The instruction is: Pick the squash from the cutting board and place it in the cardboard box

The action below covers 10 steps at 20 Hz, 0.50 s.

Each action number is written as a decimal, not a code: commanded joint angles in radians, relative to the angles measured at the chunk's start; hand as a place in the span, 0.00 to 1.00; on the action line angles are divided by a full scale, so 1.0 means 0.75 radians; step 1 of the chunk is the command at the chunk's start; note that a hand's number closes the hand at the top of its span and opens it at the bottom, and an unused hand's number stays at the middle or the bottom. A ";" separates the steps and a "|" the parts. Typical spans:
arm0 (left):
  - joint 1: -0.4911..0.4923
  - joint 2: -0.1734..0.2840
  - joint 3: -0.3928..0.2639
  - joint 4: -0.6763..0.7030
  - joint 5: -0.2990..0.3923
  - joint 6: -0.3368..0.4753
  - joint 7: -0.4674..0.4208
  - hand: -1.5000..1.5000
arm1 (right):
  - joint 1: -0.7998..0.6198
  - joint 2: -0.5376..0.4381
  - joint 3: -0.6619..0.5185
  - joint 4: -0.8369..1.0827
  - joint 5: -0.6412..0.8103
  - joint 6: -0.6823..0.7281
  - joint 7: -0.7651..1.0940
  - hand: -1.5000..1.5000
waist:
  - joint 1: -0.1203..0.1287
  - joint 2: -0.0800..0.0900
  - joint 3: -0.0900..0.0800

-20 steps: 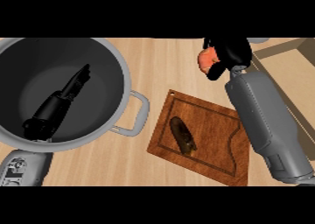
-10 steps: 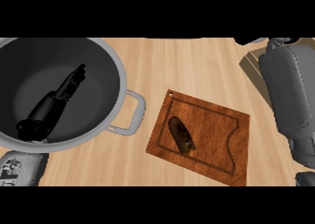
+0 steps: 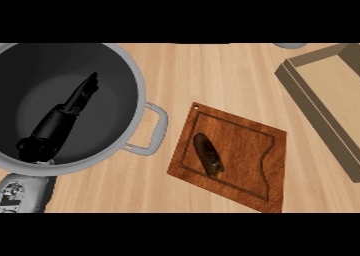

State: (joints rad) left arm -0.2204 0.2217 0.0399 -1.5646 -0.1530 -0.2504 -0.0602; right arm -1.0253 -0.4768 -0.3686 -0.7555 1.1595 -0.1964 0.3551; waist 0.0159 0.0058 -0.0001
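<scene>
The desk (image 3: 212, 70) is pale wood with a fine grain running across it, and it fills the whole background; nothing of the room beyond it shows. A big grey pot (image 3: 35, 75) takes up the upper left of the frame, dark inside, with a loop handle sticking out toward the centre. At the top edge, right of centre, a small grey rounded piece (image 3: 290, 45) peeks in, too cut off to identify.

Just right of the pot's handle lies the cutting board (image 3: 242, 150), reddish-brown wood set at a slant, with a groove running round inside its edge, a small hole at its upper corner and an inward bend in the groove on the right. A dark brown, elongated item (image 3: 207, 154) rests on the board's left half, lying roughly upright in the frame; I cannot say what it is.

The cardboard box (image 3: 316, 117) sits at the right of the frame, tan, open at the top, set at an angle and cut off by the edge. The part of its floor that shows is plain.

I cannot tell where the squash is: it shows neither on the board nor in the visible part of the box.

The left hand (image 3: 65, 112) hangs over the pot's mouth, fingers straight and pointing up the frame, holding nothing; its grey forearm enters at the lower left. The right hand does not show.
</scene>
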 commanded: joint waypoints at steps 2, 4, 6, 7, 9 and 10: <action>0.018 -0.029 -0.017 -0.024 -0.019 0.026 0.013 0.50 | 0.003 -0.193 -0.044 0.227 -0.023 0.117 -0.134 1.00 | 0.008 0.004 0.001; -0.008 -0.019 -0.010 0.000 -0.005 0.003 0.009 0.50 | -0.016 -0.228 -0.062 0.303 -0.041 0.223 -0.118 1.00 | 0.007 0.006 0.001; -0.021 -0.037 -0.028 -0.002 -0.028 0.025 0.034 0.50 | 0.018 -0.262 -0.076 0.365 -0.065 0.332 -0.145 1.00 | -0.001 0.005 0.002; 0.014 -0.031 -0.029 -0.003 -0.015 0.004 -0.014 0.50 | 0.028 -0.230 -0.073 0.416 -0.056 0.304 -0.131 1.00 | 0.016 0.009 0.002; -0.028 -0.022 -0.025 0.072 -0.047 0.018 -0.051 0.50 | 0.037 -0.285 -0.081 0.471 -0.072 0.346 -0.216 1.00 | 0.007 0.010 0.002; -0.059 -0.002 0.000 0.040 -0.017 -0.004 0.019 0.50 | 0.014 -0.333 -0.103 0.497 -0.096 0.406 -0.240 1.00 | 0.010 0.008 0.002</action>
State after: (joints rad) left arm -0.2326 0.2062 0.0262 -1.5412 -0.1728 -0.2410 -0.0693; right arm -1.0192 -0.6660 -0.4241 -0.4691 1.1127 0.0309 0.2338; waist 0.0211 0.0116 0.0008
